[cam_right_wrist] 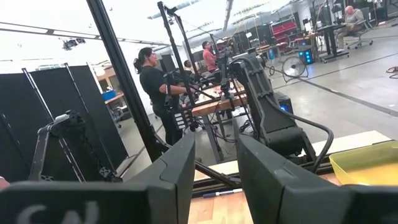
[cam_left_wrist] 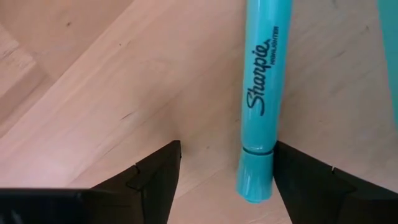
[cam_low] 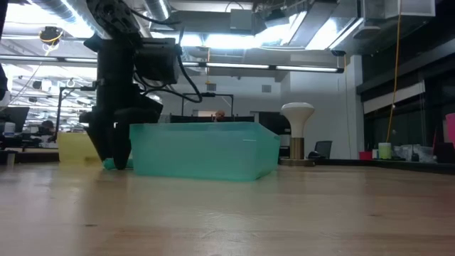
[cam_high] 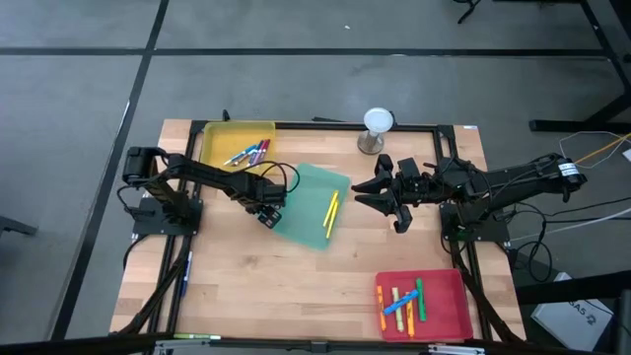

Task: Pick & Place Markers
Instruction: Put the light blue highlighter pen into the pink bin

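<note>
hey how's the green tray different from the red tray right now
The green tray lies near the table's middle, turned at an angle; the red tray sits square at the front right corner. The green tray holds two yellow markers, while the red tray holds several markers in orange, green and blue. The left gripper works beside the green tray; no gripper is near the red one. Both are flat rectangular trays on the wooden table.

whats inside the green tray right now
In the high view the green tray holds two yellow markers lying side by side near its right edge. Its left corner is covered by the left gripper, so anything there is hidden.
</note>
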